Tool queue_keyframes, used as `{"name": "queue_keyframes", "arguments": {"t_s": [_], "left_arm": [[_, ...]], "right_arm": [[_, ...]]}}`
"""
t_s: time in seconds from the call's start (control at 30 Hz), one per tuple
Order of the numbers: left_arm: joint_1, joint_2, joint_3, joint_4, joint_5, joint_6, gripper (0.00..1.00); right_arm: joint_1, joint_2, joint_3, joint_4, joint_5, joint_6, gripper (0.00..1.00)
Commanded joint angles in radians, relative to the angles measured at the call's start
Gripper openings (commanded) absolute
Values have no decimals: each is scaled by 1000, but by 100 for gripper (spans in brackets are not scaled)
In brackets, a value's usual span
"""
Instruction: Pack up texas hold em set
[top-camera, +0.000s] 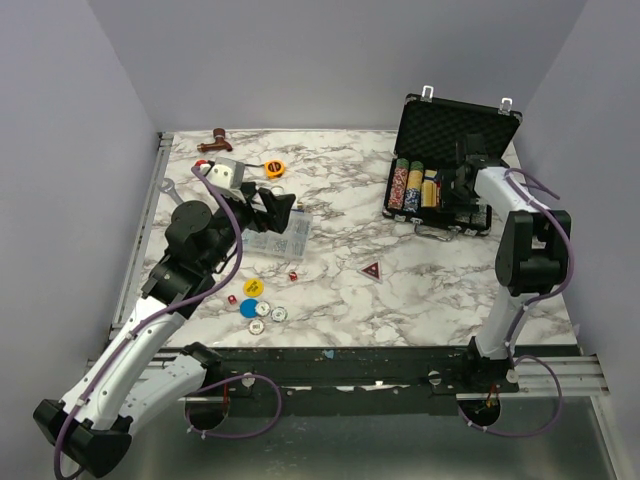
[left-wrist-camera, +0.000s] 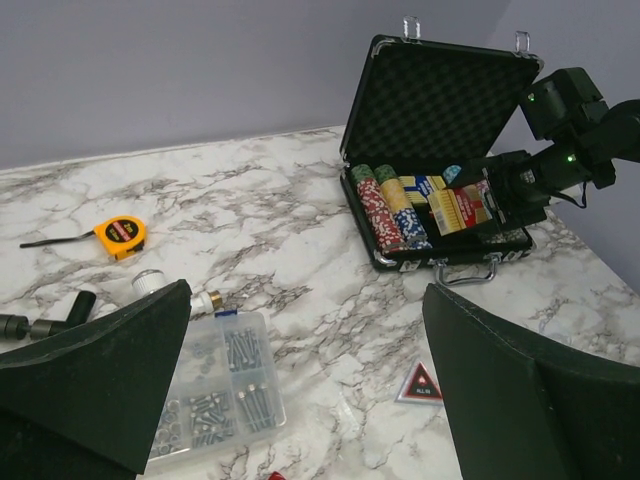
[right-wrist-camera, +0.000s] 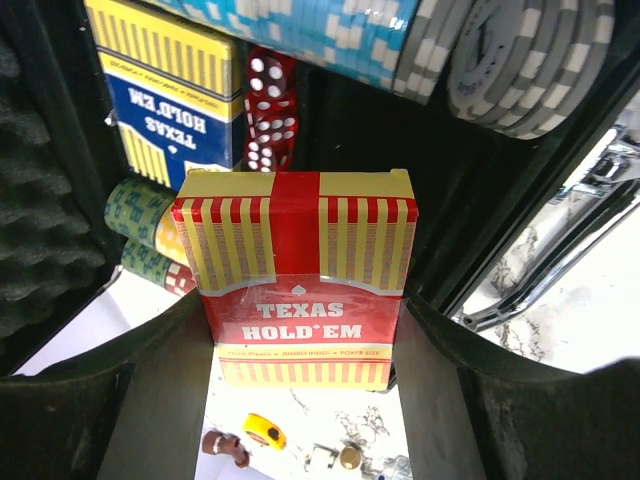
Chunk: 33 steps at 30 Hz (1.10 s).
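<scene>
Card-stowing step: right gripper clamped on red card box at the open case, far right of the table (next: seat squarely, release); left gripper wide apart, empty, near loose discs.

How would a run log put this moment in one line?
right gripper: shut on red card box, at open case | left gripper: open, empty | discs, dice: loose on table
</scene>
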Motion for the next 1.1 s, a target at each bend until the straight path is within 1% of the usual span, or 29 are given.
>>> {"name": "queue_keyframes", "arguments": {"t_s": [0.0, 0.03, 0.07, 0.13, 0.17, 0.2, 0.23, 0.3, 0.4, 0.43, 0.47, 0.5, 0.53, 0.57, 0.6, 0.63, 0.67, 0.8, 0.87, 1.0, 1.07], "left_arm": [[-14, -1, 1, 11, -34, 15, 99], [-16, -1, 1, 10, -35, 16, 99], [-19, 0, 1, 11, -37, 17, 99], [-22, 0, 1, 9, -39, 19, 99], [-24, 0, 2, 9, -39, 20, 99], [-25, 0, 1, 9, -39, 22, 99], [-27, 0, 1, 8, -39, 23, 99], [-28, 2, 1, 8, -44, 26, 99], [-30, 5, 1, 7, -54, 31, 99], [-30, 6, 1, 7, -54, 34, 99], [-29, 7, 3, 7, -54, 34, 99], [-30, 9, 4, 5, -54, 34, 99], [-30, 11, 4, 4, -54, 34, 99], [-30, 12, 5, 4, -53, 33, 99], [-33, 15, 4, 4, -51, 31, 99], [-34, 18, 4, 4, -49, 30, 99], [-36, 19, 6, 4, -47, 29, 99], [-38, 25, 0, 10, -39, 22, 99], [-38, 26, 0, 10, -40, 22, 99], [-38, 29, 0, 8, -48, 25, 99], [-38, 30, 1, 8, -48, 25, 99]], "right_arm": [[-2, 28, 14, -53, 39, 18, 51], [-2, 31, 15, -58, 39, 23, 51], [-1, 32, 16, -60, 37, 27, 55], [-1, 36, 14, -56, 32, 28, 64], [-1, 37, 17, -58, 23, 28, 74], [-2, 36, 20, -59, 10, 22, 80], [-2, 33, 21, -58, -11, 12, 85], [-1, 16, 20, -46, -36, -29, 92], [0, -27, 1, -33, -30, -145, 96], [0, -45, -18, 6, -33, -210, 96], [-2, -54, -46, 92, -60, -329, 95], [-4, -55, -49, 140, -70, -424, 92], [-2, -48, -38, 173, -83, -542, 92], [-3, -35, -28, 242, -138, -659, 89], [-1, -19, -10, 261, -162, -753, 87], [1, -4, 1, 284, -159, -795, 87], [1, 3, -10, 344, -191, -856, 87], [3, 14, -31, 508, -212, -937, 86], [3, 44, 0, 536, -280, -973, 85], [17, 115, 96, 459, -302, -1047, 84], [18, 120, 80, 468, -350, -1049, 84]]}}
